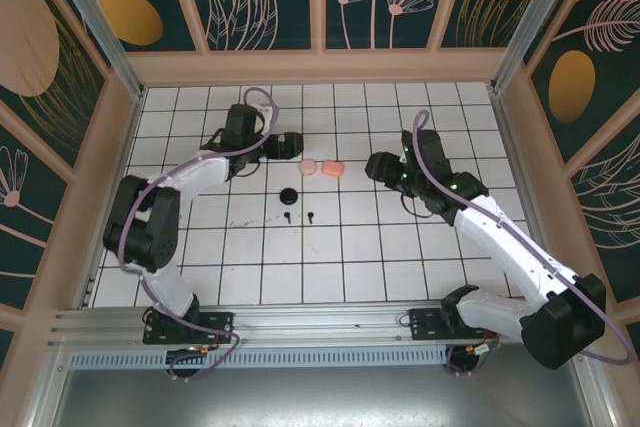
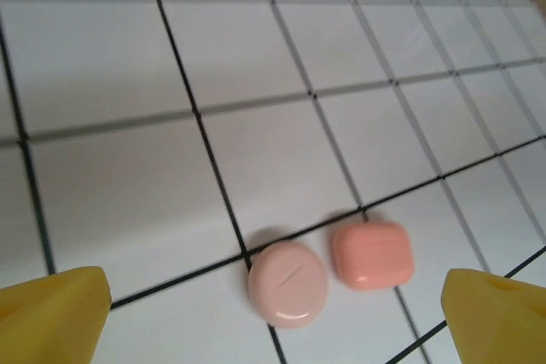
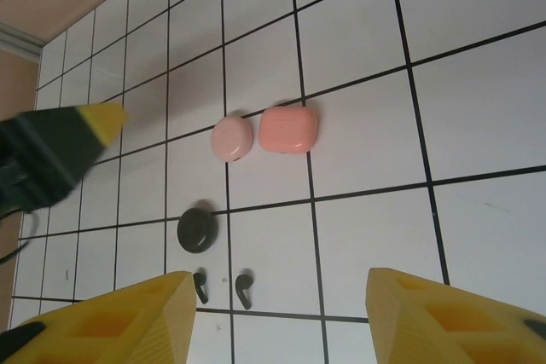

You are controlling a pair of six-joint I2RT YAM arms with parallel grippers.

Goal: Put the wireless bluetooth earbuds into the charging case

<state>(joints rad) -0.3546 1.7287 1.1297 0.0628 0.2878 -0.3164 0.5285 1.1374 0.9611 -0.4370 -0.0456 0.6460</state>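
Two black stemmed earbuds (image 1: 287, 215) (image 1: 310, 215) lie loose on the white grid floor, also in the right wrist view (image 3: 200, 286) (image 3: 245, 290). Just beyond them sits a small round black charging case (image 1: 289, 195) (image 3: 197, 229), its lid shut. Farther back, a round pale pink case (image 1: 309, 165) (image 2: 287, 283) and a squarish salmon case (image 1: 333, 167) (image 2: 373, 254) rest side by side, both shut. My left gripper (image 1: 290, 144) (image 2: 273, 317) is open just left of the pink pair, holding nothing. My right gripper (image 1: 375, 165) (image 3: 281, 321) is open to their right, nothing between its fingers.
The white tiled floor (image 1: 380, 257) is walled by a tan frame (image 1: 320, 67) on three sides. The left gripper's yellow fingertip (image 3: 98, 121) reaches into the right wrist view at the left edge.
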